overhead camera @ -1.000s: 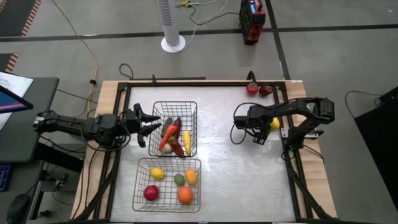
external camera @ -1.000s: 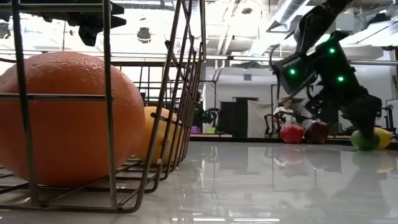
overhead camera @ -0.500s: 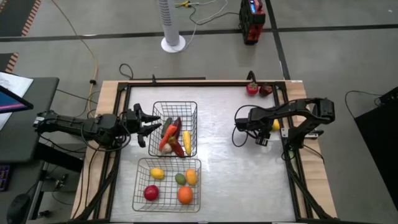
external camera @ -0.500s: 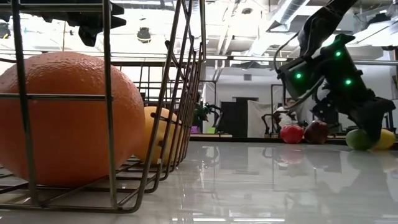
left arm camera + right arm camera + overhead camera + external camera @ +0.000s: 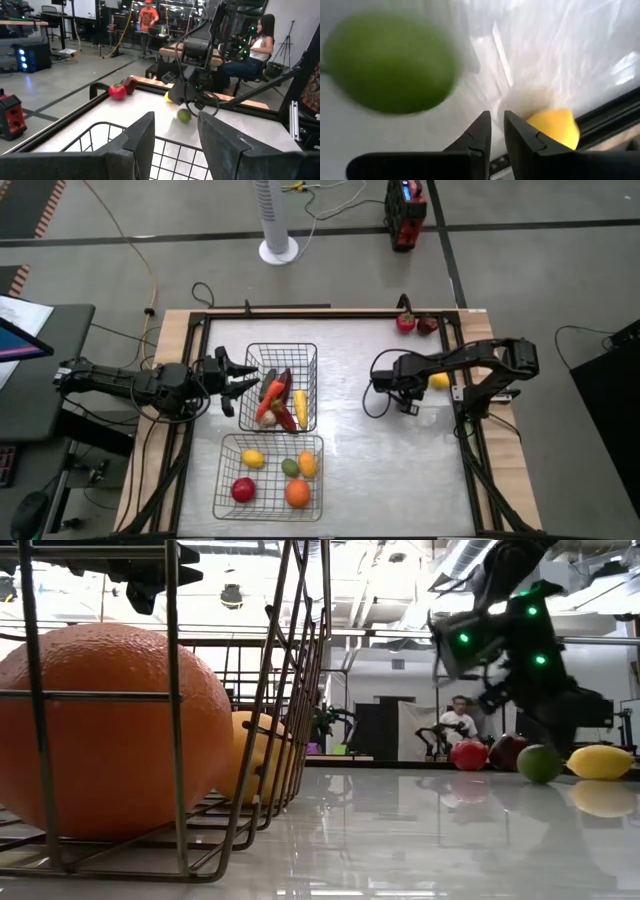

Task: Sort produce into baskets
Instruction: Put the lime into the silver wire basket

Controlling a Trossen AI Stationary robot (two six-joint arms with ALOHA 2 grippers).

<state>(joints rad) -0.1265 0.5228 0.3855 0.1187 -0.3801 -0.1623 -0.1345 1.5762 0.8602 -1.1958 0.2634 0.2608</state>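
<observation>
My right gripper (image 5: pixel 497 122) is shut on nothing, low over the table's right half (image 5: pixel 405 404). A round green fruit (image 5: pixel 390 62) lies loose on the table just beside its fingertips (image 5: pixel 540 763). A yellow lemon (image 5: pixel 555 127) rests on the table behind them (image 5: pixel 438 380). My left gripper (image 5: pixel 175 145) waits open at the left rim of the far basket (image 5: pixel 282 387), which holds elongated produce. The near basket (image 5: pixel 268 475) holds round pieces.
A red piece (image 5: pixel 405 323) and a dark red piece (image 5: pixel 427 326) lie at the table's far right corner. Bare tabletop (image 5: pixel 380 470) spreads between the baskets and my right arm. People sit in the room beyond the table.
My right gripper has moved a little toward the table's left. The green fruit, which sat under the gripper against the lemon, has rolled leftward and now lies clear of the lemon and outside the fingers.
</observation>
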